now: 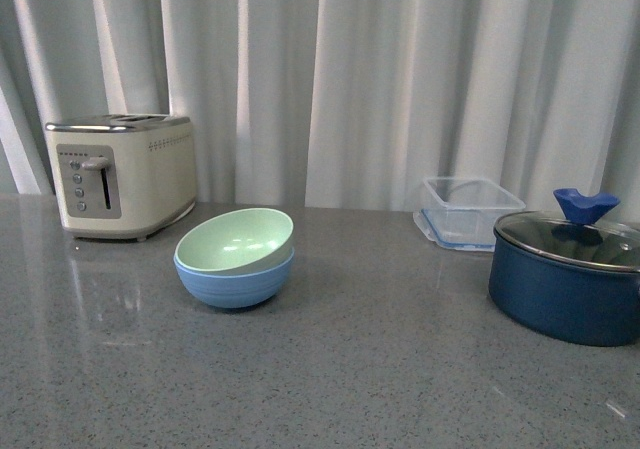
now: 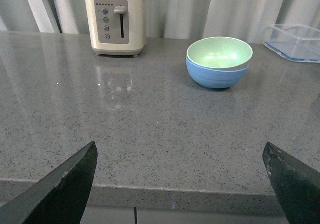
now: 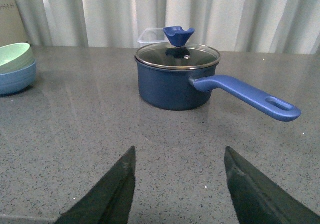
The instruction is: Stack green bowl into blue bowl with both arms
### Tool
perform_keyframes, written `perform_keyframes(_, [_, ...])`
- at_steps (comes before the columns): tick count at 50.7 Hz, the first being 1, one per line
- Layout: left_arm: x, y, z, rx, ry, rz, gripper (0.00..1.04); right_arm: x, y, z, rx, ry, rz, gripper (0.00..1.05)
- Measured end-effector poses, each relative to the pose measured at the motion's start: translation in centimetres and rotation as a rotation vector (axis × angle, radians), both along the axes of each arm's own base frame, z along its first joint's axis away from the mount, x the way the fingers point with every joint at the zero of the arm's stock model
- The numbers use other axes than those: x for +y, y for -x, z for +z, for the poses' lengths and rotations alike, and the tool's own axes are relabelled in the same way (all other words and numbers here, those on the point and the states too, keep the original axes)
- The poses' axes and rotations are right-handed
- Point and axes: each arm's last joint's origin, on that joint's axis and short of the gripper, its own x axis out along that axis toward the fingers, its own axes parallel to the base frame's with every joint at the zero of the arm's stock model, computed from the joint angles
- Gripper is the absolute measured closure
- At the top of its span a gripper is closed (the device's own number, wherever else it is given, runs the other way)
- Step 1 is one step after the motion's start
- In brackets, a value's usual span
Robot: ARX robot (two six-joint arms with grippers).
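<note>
The pale green bowl [image 1: 236, 239] sits nested inside the light blue bowl [image 1: 234, 285], slightly tilted, on the grey counter left of centre. Both show in the left wrist view, the green bowl [image 2: 219, 52] resting in the blue bowl [image 2: 216, 77], and at the edge of the right wrist view as green bowl [image 3: 14, 56] over blue bowl [image 3: 15, 79]. My left gripper [image 2: 180, 151] hangs open over the counter's near edge, far from the bowls. My right gripper [image 3: 180, 154] is open above bare counter, facing the pot. Neither arm appears in the front view.
A cream toaster [image 1: 122, 174] stands at the back left. A clear plastic container [image 1: 467, 211] sits at the back right. A dark navy pot with glass lid [image 1: 568, 277] stands right, its long blue handle [image 3: 247, 97] pointing off to the right. White curtains hang behind.
</note>
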Motion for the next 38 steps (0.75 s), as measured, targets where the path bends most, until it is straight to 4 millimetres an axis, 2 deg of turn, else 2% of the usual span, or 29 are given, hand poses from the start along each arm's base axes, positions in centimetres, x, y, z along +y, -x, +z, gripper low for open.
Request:
perform_keyframes(7, [0.00, 0.00, 0.00, 0.000, 0.000, 0.000, 0.07, 0.00, 0.00, 0.00, 0.000, 0.000, 0.000, 0.32])
perform_keyframes(12, [0.00, 0.00, 0.00, 0.000, 0.000, 0.000, 0.07, 0.00, 0.00, 0.00, 0.000, 0.000, 0.000, 0.09])
perform_keyframes(13, [0.00, 0.00, 0.00, 0.000, 0.000, 0.000, 0.07, 0.00, 0.00, 0.00, 0.000, -0.002, 0.000, 0.08])
perform_keyframes(17, [0.00, 0.00, 0.00, 0.000, 0.000, 0.000, 0.07, 0.00, 0.00, 0.00, 0.000, -0.003, 0.000, 0.11])
perform_keyframes(38, [0.00, 0.00, 0.00, 0.000, 0.000, 0.000, 0.07, 0.00, 0.00, 0.00, 0.000, -0.003, 0.000, 0.10])
